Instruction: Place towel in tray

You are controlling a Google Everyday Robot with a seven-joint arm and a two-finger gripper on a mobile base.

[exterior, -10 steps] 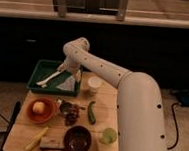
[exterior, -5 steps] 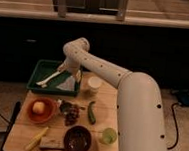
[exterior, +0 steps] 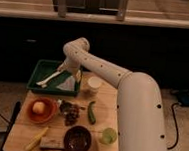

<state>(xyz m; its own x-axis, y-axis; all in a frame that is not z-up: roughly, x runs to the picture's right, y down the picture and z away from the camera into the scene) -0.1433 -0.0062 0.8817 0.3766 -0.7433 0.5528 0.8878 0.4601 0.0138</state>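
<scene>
A green tray [exterior: 40, 73] sits at the back left of the wooden table. A white towel [exterior: 63, 82] lies in the tray's right part, with a pale strip [exterior: 48, 79] reaching left across the tray floor. My gripper [exterior: 71, 72] hangs from the white arm directly over the tray's right side, just above the towel.
A white cup [exterior: 93, 83] stands right of the tray. An orange bowl with a fruit [exterior: 40, 109], a dark bowl [exterior: 77, 138], a green cup [exterior: 108, 135], a green vegetable [exterior: 91, 112], a banana [exterior: 36, 138] and dark items [exterior: 71, 112] crowd the table front.
</scene>
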